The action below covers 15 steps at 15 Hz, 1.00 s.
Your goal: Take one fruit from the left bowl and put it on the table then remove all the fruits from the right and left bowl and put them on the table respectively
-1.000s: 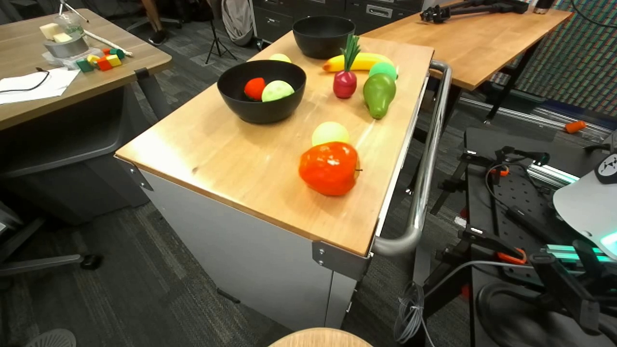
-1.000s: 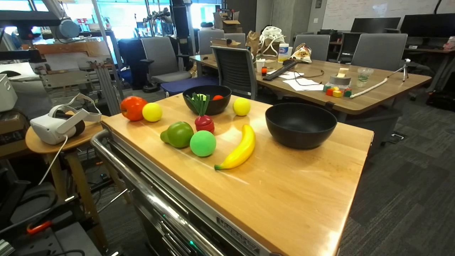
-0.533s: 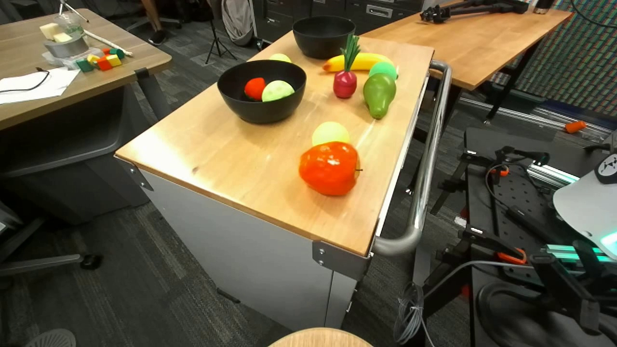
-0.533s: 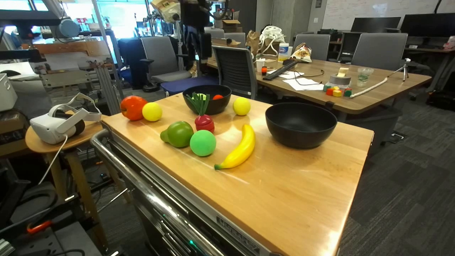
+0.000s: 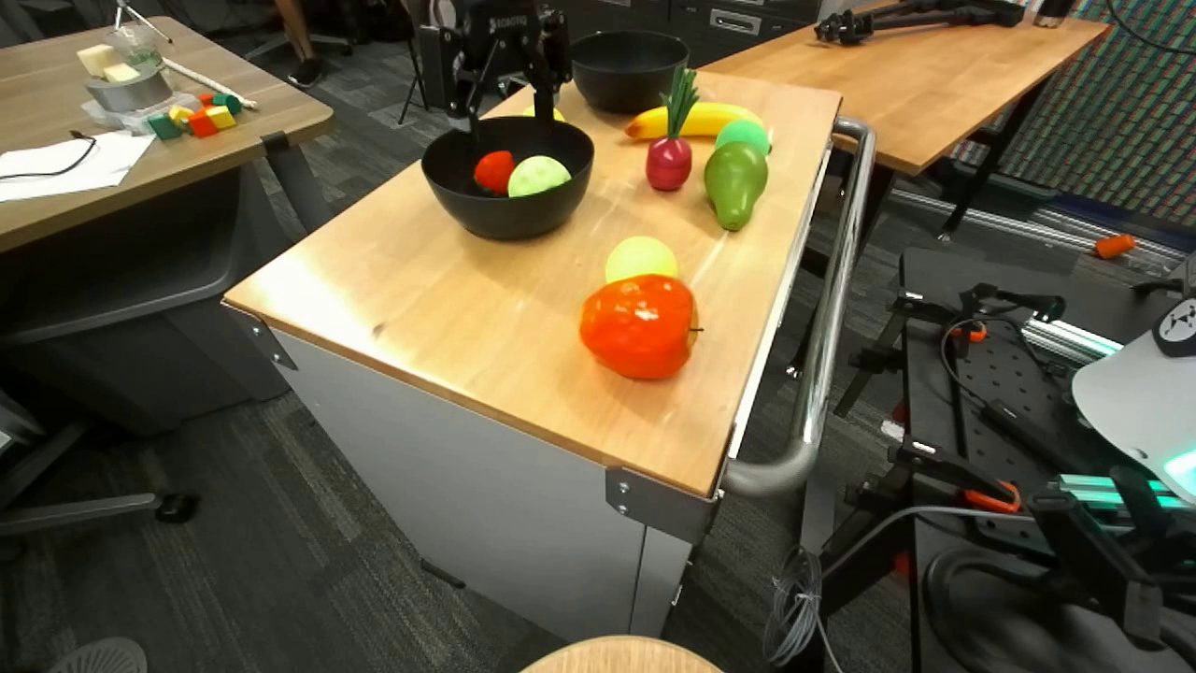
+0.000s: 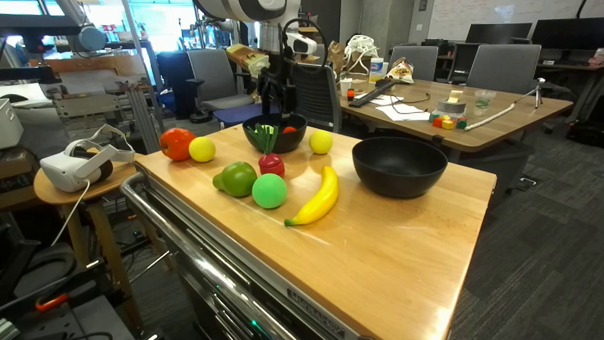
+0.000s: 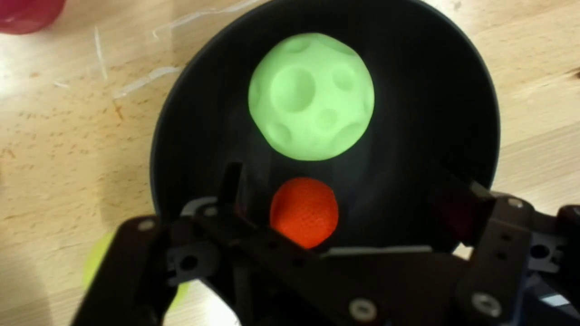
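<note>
Over the bowl (image 5: 495, 220) near the counter's (image 5: 439, 318) edge opposite the rail (image 5: 827, 318), the tool (image 5: 508, 123) is hanging released, its fingers (image 5: 545, 103) standing wide apart; whether they are touching the bowl, the views are not settling. The pale ball (image 7: 312, 97) is lying in that bowl just beside the red ball (image 7: 304, 213), which the tool is partly covering in the wrist view. In an exterior view the radish (image 6: 271, 164) is screening some of the pale ball. One yellow ball (image 6: 321, 142) is resting just outside this bowl, between it and the second bowl (image 6: 401, 189), which is standing near the same edge, towards the end away from the stool (image 6: 120, 174) where a headset (image 6: 66, 170) is sitting. By the rail edge the avocado (image 6: 239, 179) and the green ball (image 6: 269, 191) are lying side by side, the radish standing inward of them and the banana (image 6: 318, 203) lying near. Towards the corner between stool and rail, the red fruit (image 5: 640, 327) is resting beside another yellow ball, partly blocking it in an exterior view. Beyond, a desk (image 6: 500, 127) is bearing coloured blocks (image 6: 447, 124). Two bowls are standing on the counter; two balls are showing inside the one under the tool; seven fruits are lying outside: two yellow balls, one green ball, one avocado, one banana, one radish, one red fruit.
</note>
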Each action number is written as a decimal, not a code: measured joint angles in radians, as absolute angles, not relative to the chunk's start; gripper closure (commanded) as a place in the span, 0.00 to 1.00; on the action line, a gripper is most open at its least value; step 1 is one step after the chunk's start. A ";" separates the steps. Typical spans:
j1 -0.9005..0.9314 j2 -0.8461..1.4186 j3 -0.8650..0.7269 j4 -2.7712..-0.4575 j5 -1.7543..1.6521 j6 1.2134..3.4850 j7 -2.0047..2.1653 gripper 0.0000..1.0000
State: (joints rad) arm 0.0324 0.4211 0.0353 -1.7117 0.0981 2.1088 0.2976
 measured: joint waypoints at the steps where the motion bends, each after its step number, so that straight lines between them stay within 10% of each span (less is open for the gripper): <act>1: 0.038 0.439 0.034 -1.702 0.088 2.109 0.298 0.00; 11: 0.081 0.493 -0.013 -1.703 -0.025 2.281 0.323 0.12; 15: 0.087 0.505 -0.020 -1.711 -0.025 2.294 0.345 0.54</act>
